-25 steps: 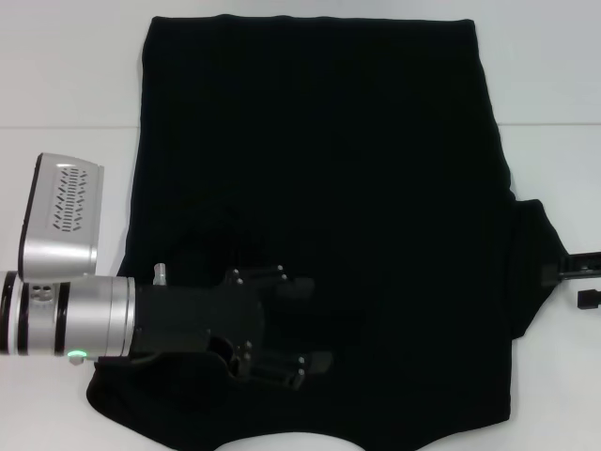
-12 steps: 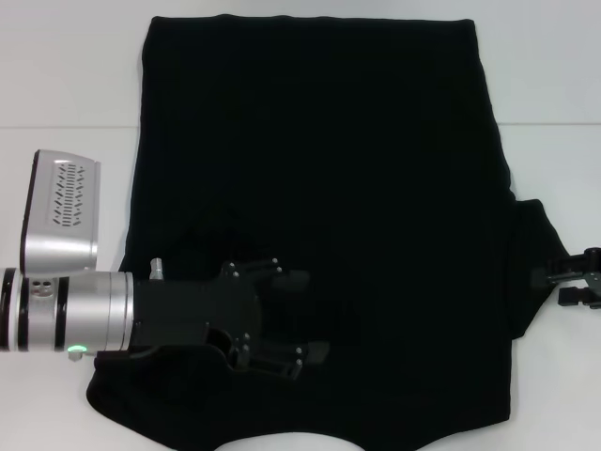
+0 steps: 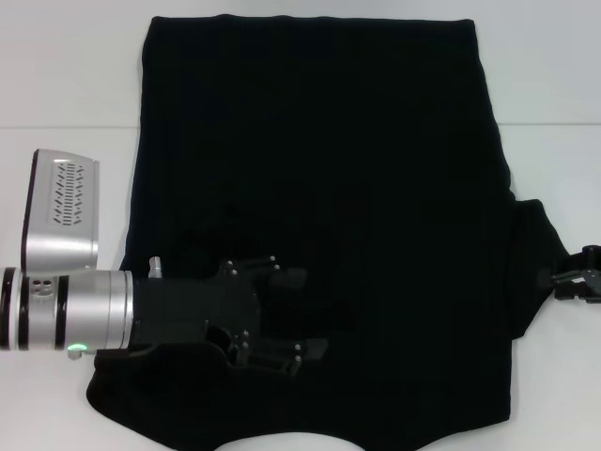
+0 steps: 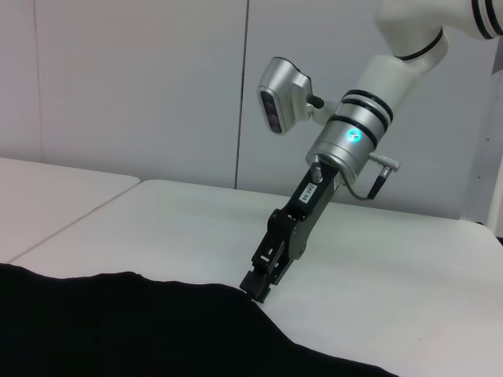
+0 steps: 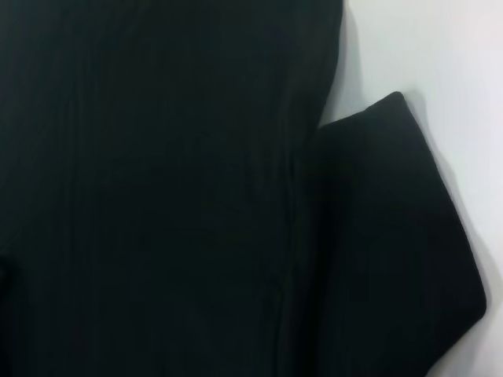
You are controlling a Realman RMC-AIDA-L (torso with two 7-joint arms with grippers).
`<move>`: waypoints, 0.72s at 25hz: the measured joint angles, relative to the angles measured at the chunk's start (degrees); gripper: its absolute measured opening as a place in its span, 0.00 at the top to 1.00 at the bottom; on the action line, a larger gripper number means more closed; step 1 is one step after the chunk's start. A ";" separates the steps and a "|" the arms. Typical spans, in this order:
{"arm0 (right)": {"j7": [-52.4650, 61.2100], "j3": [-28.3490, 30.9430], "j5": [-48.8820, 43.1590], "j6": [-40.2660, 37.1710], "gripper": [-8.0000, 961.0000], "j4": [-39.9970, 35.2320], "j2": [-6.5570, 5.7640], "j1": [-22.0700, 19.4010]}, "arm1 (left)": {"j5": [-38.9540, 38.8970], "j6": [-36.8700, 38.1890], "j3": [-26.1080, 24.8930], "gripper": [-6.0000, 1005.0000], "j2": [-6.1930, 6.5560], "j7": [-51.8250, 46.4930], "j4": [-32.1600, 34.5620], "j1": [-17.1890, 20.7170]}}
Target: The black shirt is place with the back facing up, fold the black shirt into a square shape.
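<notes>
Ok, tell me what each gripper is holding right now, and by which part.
The right gripper sits at the outer edge of the black shirt's right sleeve; a pinch cannot be told. The left gripper lies open over the shirt, holding nothing.

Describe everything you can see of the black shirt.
The black shirt is plain black soft fabric with no lettering showing, spread flat on the white table. Its right sleeve still sticks out; the left side looks already folded in. The left gripper lies open over its lower left part. The right gripper meets the sleeve's edge.
</notes>
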 joint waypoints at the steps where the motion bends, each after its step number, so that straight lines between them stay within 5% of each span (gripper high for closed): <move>1: 0.00 -0.14 0.00 0.25 0.55 0.11 0.07 0.08 | 0.00 0.00 0.00 0.08 0.00 0.00 0.00 -0.01; 18: 0.05 -4.18 0.00 5.05 0.62 0.83 1.84 1.33 | 0.00 -0.15 -0.53 0.08 0.25 -0.07 0.23 -0.18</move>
